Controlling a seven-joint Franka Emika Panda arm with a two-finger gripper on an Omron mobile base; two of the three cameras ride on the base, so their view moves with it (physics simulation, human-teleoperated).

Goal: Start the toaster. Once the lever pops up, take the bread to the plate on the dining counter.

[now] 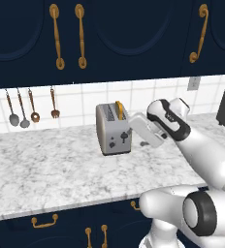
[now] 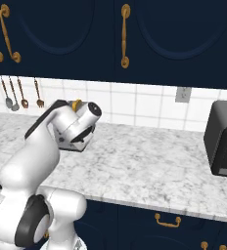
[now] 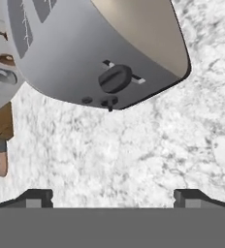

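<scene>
Right now the arm is reaching in toward the toaster [image 1: 112, 129], which stands on the marbled counter [image 1: 46, 169] near the tiled back wall, to the right of the hanging spoons [image 1: 18, 107]. A slice of bread [image 1: 119, 110] pokes up out of one of its slots. The gripper [image 3: 112, 197] hangs just beside the toaster's end face, the one with the dark knob [image 3: 115, 78] and small buttons, and from the hand's own camera its two finger tips [image 3: 34, 197] sit wide apart with bare counter between them, so the claw is open and carrying nothing.

To my eye this is the first step: getting the toaster started. No finger is touching the lever or knob yet. The next move, I'd judge, calls for bringing a finger tip onto the lever on that end face and pressing it down firmly without shoving the toaster back toward the wall. The black appliance [image 2: 225, 139] sits well away from the toaster along the counter.
</scene>
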